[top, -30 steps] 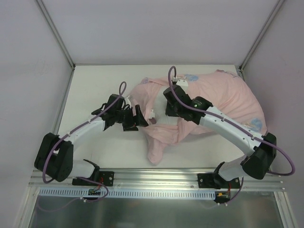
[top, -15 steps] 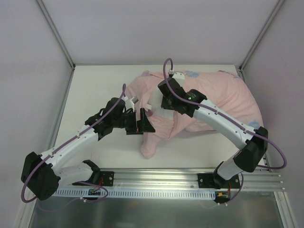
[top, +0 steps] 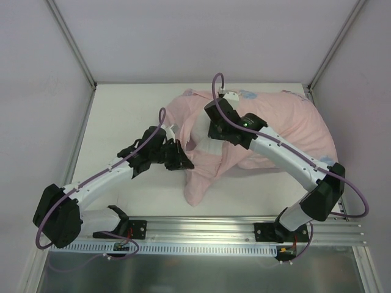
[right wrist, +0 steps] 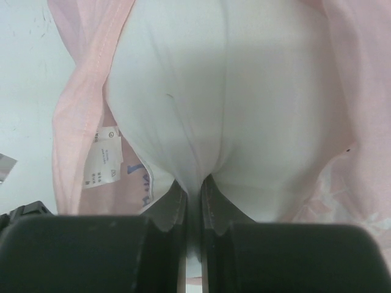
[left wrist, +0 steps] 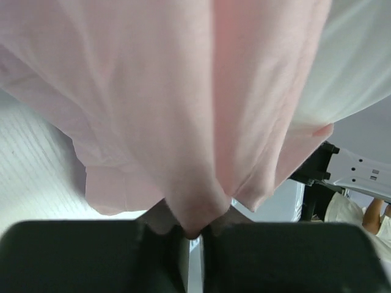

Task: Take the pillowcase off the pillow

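The pale pink pillowcase (top: 287,122) lies bunched across the right half of the table, a loose flap (top: 198,183) trailing toward the front. The white pillow (top: 206,143) shows through its open mouth. In the left wrist view my left gripper (left wrist: 193,231) is shut on a pinched fold of the pillowcase (left wrist: 183,122), which hangs away from the jaws. My right gripper (right wrist: 194,189) is shut on a fold of the pillow (right wrist: 244,110), with a small white label (right wrist: 104,157) beside it. From above, the left gripper (top: 183,160) sits just left of the right gripper (top: 211,131).
The white table (top: 122,116) has metal frame posts at its back corners (top: 93,84). The right arm (top: 287,159) lies across the pillowcase. A rail (top: 201,227) runs along the near edge.
The left gripper, open a moment ago beside the fabric, has closed on a fold of the pillowcase at the mouth. The right gripper stays shut on the pillow, having lifted slightly back.
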`<state>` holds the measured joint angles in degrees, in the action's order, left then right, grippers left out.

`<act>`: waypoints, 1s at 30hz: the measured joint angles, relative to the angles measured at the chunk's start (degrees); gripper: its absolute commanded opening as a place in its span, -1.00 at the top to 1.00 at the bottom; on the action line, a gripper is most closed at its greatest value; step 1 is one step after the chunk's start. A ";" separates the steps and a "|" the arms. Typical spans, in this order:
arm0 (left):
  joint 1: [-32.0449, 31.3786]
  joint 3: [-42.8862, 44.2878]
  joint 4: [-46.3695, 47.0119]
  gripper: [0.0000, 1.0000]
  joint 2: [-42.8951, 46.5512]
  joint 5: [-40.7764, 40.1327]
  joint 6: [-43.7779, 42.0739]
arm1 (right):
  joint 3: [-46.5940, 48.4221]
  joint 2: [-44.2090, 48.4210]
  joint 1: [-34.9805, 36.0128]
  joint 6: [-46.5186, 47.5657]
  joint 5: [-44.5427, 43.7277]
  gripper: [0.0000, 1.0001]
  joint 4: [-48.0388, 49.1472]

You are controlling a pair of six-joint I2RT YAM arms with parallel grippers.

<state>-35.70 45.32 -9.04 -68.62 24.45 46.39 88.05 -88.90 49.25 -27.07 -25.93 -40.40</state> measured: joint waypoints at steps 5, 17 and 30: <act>0.02 -5.22 5.79 1.00 1.31 0.04 0.96 | 1.53 0.00 -2.10 -0.59 3.21 0.99 -1.53; 0.00 -10.86 16.57 1.00 4.33 0.13 2.71 | 6.49 0.00 -8.31 -1.60 12.24 0.99 -6.56; -1.11 -14.71 9.92 1.00 13.20 2.19 1.57 | 12.15 -3.30 -13.66 -1.33 12.81 0.99 -6.03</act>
<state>-36.82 30.61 0.89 -55.42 26.63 47.97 100.20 -92.20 35.59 -28.40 -13.13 -46.44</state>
